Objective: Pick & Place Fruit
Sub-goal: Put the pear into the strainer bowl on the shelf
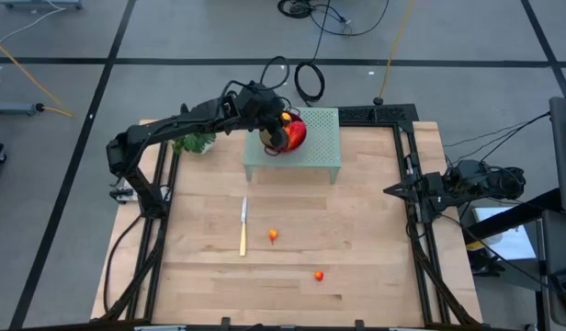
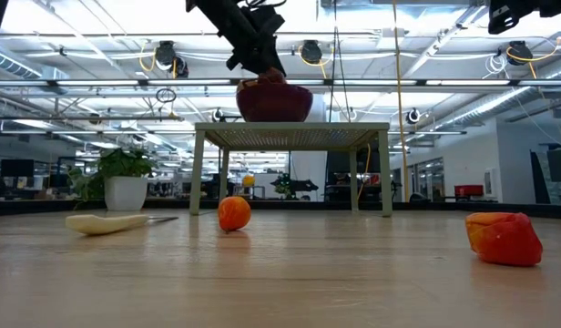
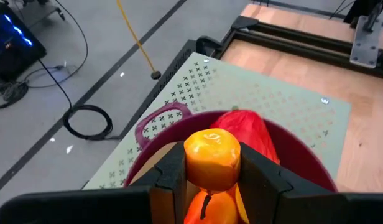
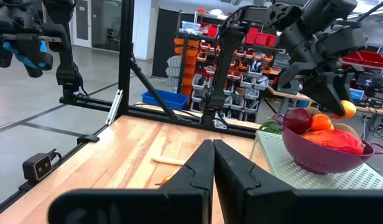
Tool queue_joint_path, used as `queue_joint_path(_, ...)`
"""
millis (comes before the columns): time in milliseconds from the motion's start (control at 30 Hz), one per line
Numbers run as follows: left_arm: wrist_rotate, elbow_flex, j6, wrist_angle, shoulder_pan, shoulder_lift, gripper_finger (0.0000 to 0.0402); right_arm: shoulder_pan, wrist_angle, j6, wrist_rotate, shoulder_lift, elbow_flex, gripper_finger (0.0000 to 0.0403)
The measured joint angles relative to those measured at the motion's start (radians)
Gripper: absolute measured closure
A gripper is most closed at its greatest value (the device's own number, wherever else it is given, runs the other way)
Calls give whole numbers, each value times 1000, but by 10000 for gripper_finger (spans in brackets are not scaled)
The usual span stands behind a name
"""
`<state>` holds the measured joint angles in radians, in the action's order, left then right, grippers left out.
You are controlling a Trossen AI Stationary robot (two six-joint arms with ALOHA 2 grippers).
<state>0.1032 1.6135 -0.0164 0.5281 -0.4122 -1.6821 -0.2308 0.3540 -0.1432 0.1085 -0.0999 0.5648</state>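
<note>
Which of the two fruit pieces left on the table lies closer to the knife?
The small orange piece, just right of the knife. The other piece lies farther right and nearer the table's front edge.

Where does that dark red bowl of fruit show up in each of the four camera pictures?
High view: the bowl sits at top centre, half hidden by the left gripper.
Low view: upper centre, on top of the stand.
Left wrist view: lower centre, its rim curving behind the fingers.
Right wrist view: right side, bowl under the other arm.
Shared landmark: the pale green perforated stand beneath it.
</note>
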Motion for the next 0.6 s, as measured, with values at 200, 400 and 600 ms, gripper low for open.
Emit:
queue_joint_path(200, 0, 0, -9, 3, 0, 0, 293, 0, 0, 0, 0, 0, 0, 399)
queue_joint_path(400, 0, 0, -55, 31, 0, 0, 293, 0, 0, 0, 0, 0, 0, 399)
queue_joint_path(600, 35, 0, -70, 31, 0, 0, 293, 0, 0, 0, 0, 0, 0, 399)
